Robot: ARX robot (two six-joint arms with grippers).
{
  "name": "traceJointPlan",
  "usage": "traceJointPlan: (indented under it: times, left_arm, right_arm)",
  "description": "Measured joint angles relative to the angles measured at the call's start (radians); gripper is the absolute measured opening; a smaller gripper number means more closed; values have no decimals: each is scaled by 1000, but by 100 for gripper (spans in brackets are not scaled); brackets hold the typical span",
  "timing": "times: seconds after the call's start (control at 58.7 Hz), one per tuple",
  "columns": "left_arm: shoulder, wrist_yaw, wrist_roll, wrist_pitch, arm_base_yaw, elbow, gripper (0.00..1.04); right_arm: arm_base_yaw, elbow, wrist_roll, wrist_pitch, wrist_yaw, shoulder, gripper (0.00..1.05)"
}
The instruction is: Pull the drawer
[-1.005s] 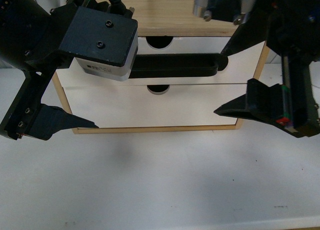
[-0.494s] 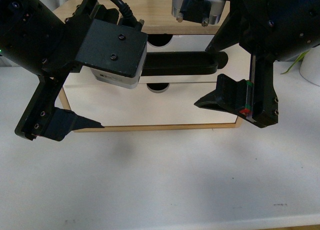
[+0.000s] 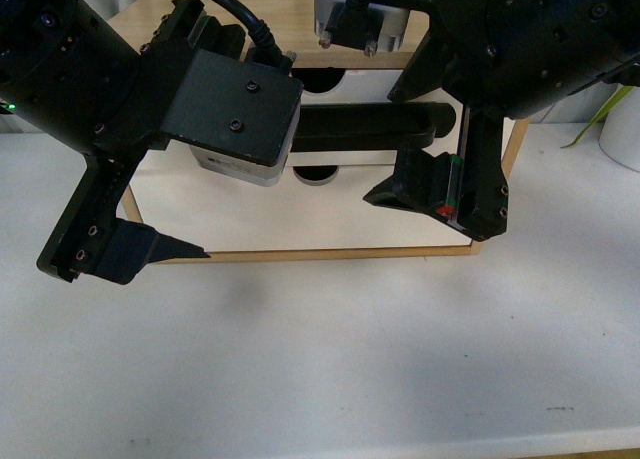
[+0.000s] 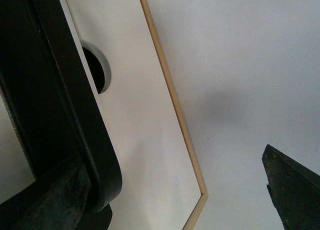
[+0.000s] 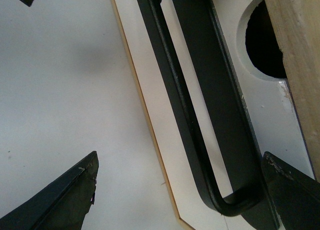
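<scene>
The drawer [image 3: 368,87] is the upper one in a wooden cabinet, white-fronted, with a long black bar handle [image 3: 360,127] and a half-round notch [image 3: 320,79]. Its front looks flush with the one below. My right gripper [image 3: 420,129] is open, and its fingers straddle the handle's right end without touching it. In the right wrist view the handle [image 5: 220,120] runs between the two fingers, with the gripper [image 5: 177,195] open around its curved end. My left gripper [image 4: 167,197] is open at the cabinet's left side. One finger is beside the handle [image 4: 45,89]; the other fingertip [image 3: 175,247] hangs over the table.
Below is a plain white drawer [image 3: 300,214] with only a notch [image 3: 317,174]. The cabinet's wooden top [image 3: 300,24] stands behind both wrists. The white table [image 3: 350,359] reaches to its front edge at the bottom. A white pot [image 3: 625,129] with a green leaf stands at the far right.
My right gripper has moved left and up, from beside the cabinet's right edge to around the handle's right end. The left arm has shifted slightly right and closer. The drawer has not moved.
</scene>
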Motion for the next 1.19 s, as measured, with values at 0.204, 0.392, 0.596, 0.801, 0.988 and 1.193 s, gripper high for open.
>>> traceJointPlan:
  times: [0.204,0.392,0.596,0.801,0.988,1.193]
  left_arm:
    - [1,0,0,0,0,0,98]
    - [1,6,3,-1,5,0,98]
    - [3,14,3,0,8,0,98]
    - [5,13,4,-12,7,2,98]
    - [5,11,6,-20,6,2,98]
    - [5,11,6,-29,3,2,98]
  right_arm:
    - [3,10,5,-3,-16,29,96]
    - [5,15,12,-30,-27,49,96]
    - [-11,25,3,-59,-39,59,96]
    - [-15,34,4,-114,-80,58,96]
    - [-16,46,-17,-161,-86,54,96]
    - [-16,51,-41,-186,-86,52,96]
